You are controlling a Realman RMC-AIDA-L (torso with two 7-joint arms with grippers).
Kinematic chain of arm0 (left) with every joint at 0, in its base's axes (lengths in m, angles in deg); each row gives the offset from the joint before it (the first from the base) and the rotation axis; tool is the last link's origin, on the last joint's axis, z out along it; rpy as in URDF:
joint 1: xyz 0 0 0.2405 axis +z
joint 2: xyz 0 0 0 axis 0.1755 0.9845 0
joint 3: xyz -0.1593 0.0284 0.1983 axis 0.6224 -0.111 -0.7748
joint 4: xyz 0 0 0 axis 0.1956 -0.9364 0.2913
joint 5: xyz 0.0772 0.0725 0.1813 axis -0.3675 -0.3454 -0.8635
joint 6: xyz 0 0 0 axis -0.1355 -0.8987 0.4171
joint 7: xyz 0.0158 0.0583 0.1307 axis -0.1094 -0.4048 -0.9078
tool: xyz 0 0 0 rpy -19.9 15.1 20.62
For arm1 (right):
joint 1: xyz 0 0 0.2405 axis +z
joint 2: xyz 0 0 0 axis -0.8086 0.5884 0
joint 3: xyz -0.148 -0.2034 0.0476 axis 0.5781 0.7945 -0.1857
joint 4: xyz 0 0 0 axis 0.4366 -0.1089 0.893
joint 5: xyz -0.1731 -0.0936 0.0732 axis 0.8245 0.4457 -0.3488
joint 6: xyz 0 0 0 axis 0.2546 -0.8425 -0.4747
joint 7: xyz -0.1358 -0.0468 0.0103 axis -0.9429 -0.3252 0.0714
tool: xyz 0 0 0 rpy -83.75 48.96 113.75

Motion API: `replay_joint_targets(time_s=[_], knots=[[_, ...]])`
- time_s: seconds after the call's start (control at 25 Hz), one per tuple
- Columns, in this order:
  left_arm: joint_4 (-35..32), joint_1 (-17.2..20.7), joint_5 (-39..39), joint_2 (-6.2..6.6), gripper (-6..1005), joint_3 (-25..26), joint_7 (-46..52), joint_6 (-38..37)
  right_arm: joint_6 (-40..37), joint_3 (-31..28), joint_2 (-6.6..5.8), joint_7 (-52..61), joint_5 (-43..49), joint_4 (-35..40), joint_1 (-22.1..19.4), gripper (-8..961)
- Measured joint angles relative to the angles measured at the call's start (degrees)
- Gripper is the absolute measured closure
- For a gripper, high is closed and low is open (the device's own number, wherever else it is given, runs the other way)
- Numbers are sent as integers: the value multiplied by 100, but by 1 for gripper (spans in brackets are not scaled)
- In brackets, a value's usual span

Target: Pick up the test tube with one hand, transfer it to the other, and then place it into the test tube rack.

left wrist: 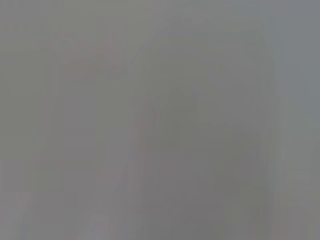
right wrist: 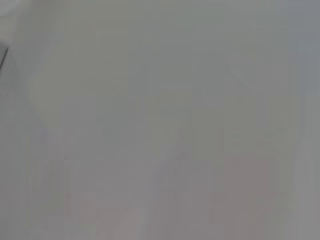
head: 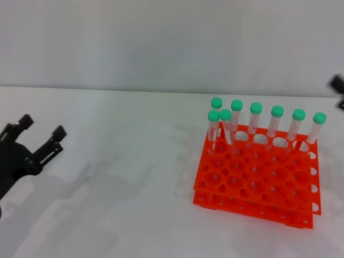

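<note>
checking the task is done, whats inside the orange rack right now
Eight green-capped tubes stand in the far holes of the orange rack, six in the back row and two in front at its left end. The other holes look empty. The tubes' lower ends are hidden by the rack.

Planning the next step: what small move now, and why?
Probably carry the left end effector away from the test tube rack. It hangs open and empty, far from it; all eight green-capped tubes stand in the rack, none loose on the table. The right end effector barely shows at the edge.
</note>
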Motion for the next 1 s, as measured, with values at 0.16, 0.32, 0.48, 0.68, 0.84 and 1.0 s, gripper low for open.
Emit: replay_joint_targets(time_s=[0.16,0.32,0.48,0.68,0.84,1.0], knots=[[60,62,175,0,123,5,0,-7,-648,-533,35,194,-19,-330,-140,153],[63,67,282,-1,123,51,0,-8,-1277,-1013,37,273,-66,-968,-104,154],[62,28,345,-1,123,53,1,14,-1505,-1216,42,279,-75,-1388,-31,154],[60,1,403,-1,123,53,-38,41,-1631,-1368,41,214,-79,-1927,182,154],[20,-34,488,-9,123,53,-96,52,-1902,-1551,40,73,-93,-2361,355,153],[9,-83,503,-9,123,53,-120,68,-1983,-1656,47,-66,-156,-2791,549,153]])
